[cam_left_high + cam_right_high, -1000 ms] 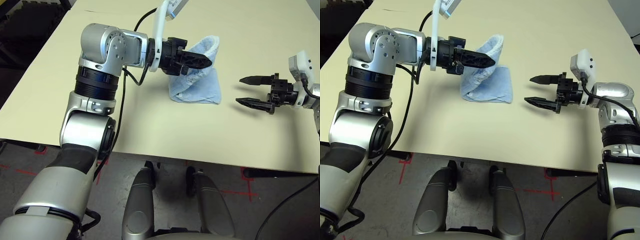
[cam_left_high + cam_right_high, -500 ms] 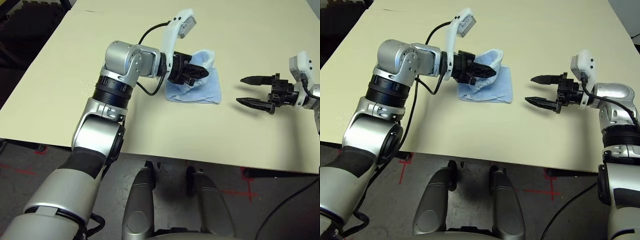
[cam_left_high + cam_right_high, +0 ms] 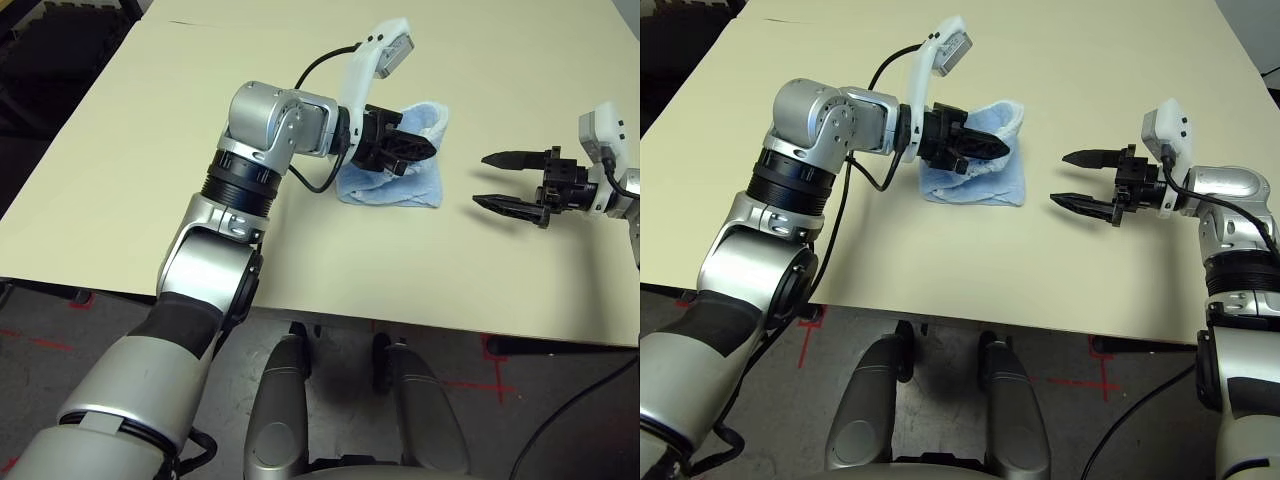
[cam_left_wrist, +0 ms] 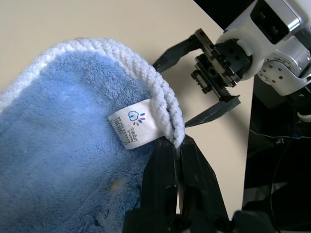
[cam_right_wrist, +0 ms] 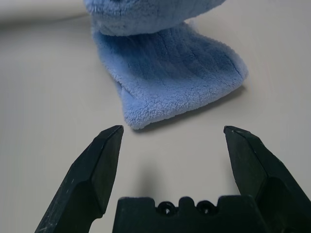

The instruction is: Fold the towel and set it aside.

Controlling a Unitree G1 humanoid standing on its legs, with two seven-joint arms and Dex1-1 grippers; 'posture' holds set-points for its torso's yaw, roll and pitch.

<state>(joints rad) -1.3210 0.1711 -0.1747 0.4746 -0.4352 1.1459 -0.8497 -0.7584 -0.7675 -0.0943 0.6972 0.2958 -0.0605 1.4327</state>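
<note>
One light-blue terry towel (image 3: 405,180) with one small white tag (image 4: 134,127); one pale beige surface (image 3: 200,130); two black two-fingered tools: left (image 3: 425,148), right (image 3: 484,181).

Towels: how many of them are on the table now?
1. The towel, light blue, lies near the middle of the table; the left gripper pinches its white edge, and the open right gripper waits beside it. No other towel is visible.

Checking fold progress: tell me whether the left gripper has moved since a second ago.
Yes. The left gripper, pinching the towel edge, has carried it rightward, toward the stationary right gripper.
</note>
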